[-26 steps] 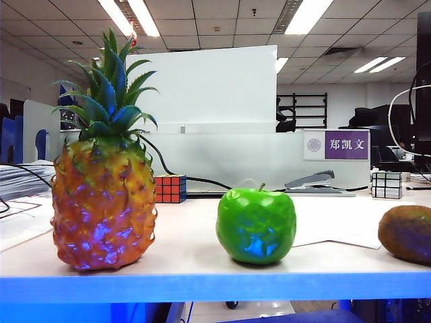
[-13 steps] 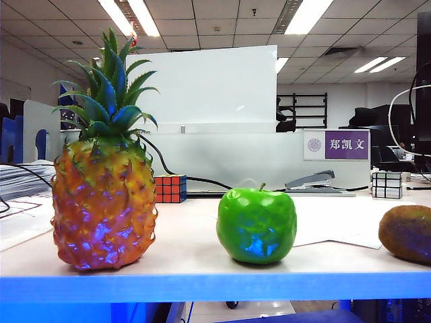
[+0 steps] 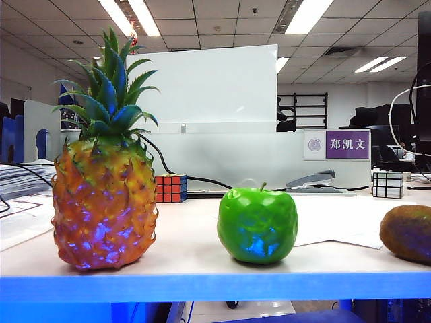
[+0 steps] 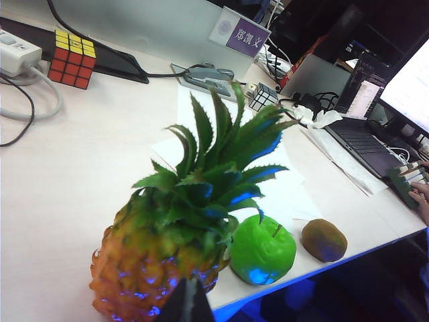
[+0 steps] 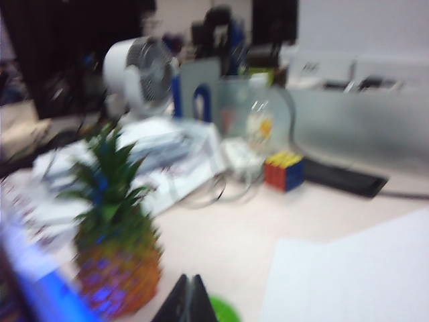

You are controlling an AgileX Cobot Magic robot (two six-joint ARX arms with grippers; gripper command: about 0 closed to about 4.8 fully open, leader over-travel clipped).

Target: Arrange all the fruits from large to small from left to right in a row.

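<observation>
Along the front edge of the bench (image 3: 202,266), the three fruits already stood in a row. The pineapple (image 3: 104,202) was upright at the lower left of the exterior view, the green apple (image 3: 257,225) sat near the middle, and the brown kiwi (image 3: 407,233) lay at the lower right, partly cut by the frame edge. None of them touched another, and the sizes ran from large to small, left to right.

Neither arm appeared in the exterior view. In the left wrist view the left gripper (image 4: 186,302) showed only as a dark tip at the bottom centre of the picture, in front of the pineapple (image 4: 157,268). Its jaws looked pressed together with nothing between them. The apple (image 4: 263,251) and kiwi (image 4: 324,239) lay beyond it toward the bench edge. The right wrist view was blurred. The right gripper (image 5: 190,300) was a dark wedge at the bottom centre, its jaws closed and empty, with the pineapple (image 5: 115,258) at the lower left and a sliver of green beside the tip that was probably the apple.

Farther back stood a coloured Rubik's cube (image 3: 170,188) behind the pineapple, a stapler (image 3: 313,182) and a silver mirror cube (image 3: 386,184) toward the right.

By my reading, the ordering step was finished and both arms were clear of the fruits. The next move would call for little beyond keeping the arms away, so nothing got knocked out of line.
</observation>
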